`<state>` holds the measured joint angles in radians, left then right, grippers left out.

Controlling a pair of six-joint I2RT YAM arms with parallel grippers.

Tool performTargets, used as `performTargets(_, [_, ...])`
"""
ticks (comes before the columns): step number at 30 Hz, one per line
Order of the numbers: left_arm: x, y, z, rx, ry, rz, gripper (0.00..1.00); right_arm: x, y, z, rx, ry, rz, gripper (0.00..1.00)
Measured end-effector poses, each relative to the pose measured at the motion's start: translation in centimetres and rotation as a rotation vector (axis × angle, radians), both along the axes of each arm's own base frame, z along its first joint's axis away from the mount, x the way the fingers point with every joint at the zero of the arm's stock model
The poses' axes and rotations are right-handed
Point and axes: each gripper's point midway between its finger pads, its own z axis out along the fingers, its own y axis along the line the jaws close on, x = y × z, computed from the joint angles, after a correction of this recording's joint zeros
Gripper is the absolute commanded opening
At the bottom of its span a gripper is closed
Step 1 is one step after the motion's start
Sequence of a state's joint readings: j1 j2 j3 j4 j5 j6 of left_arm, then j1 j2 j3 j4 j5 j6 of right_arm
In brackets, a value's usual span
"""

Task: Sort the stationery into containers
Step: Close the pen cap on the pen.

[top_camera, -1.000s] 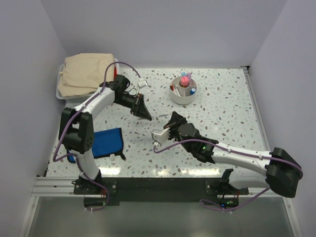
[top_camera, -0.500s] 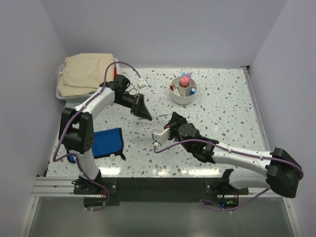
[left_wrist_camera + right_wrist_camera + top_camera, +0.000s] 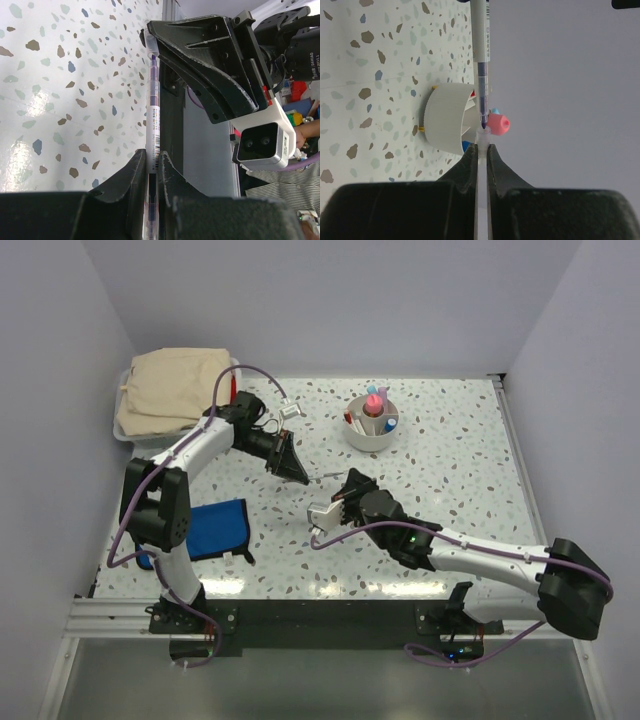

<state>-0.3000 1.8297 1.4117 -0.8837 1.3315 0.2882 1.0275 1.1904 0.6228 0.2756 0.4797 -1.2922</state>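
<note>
Looking nearly done to me: your left gripper is clamped on one end of the slim pen and your right gripper pinches its clear end. It hangs over mid-bench, long axis running left-right. The cup already holds several pieces, and I see no other loose ones

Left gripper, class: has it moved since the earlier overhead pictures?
No. The left gripper keeps its spot relative to the white round cup.
</note>
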Motion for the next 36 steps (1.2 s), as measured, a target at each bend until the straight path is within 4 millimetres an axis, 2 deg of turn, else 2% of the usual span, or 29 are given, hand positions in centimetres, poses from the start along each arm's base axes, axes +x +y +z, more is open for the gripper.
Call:
performTargets(12, [0.2, -0.2, -0.2, 0.000, 0.000, 0.001, 0.00, 0.1, 0.3, -0.7, -0.012, 0.013, 0.008, 0.00])
performTargets(18, [0.7, -1.1, -0.4, -0.005, -0.003, -0.003, 0.00, 0.4, 0.9, -0.6, -0.010, 0.014, 0.012, 0.00])
performTargets(29, [2.0, -2.3, -0.2, -0.016, -0.004, 0.016, 0.00, 1.1, 0.7, -0.5, -0.041, 0.022, -0.002, 0.00])
performTargets(36, [2.5, -3.1, -0.4, -0.023, 0.061, 0.030, 0.00, 1.3, 0.2, -0.8, -0.105, 0.051, 0.006, 0.00])
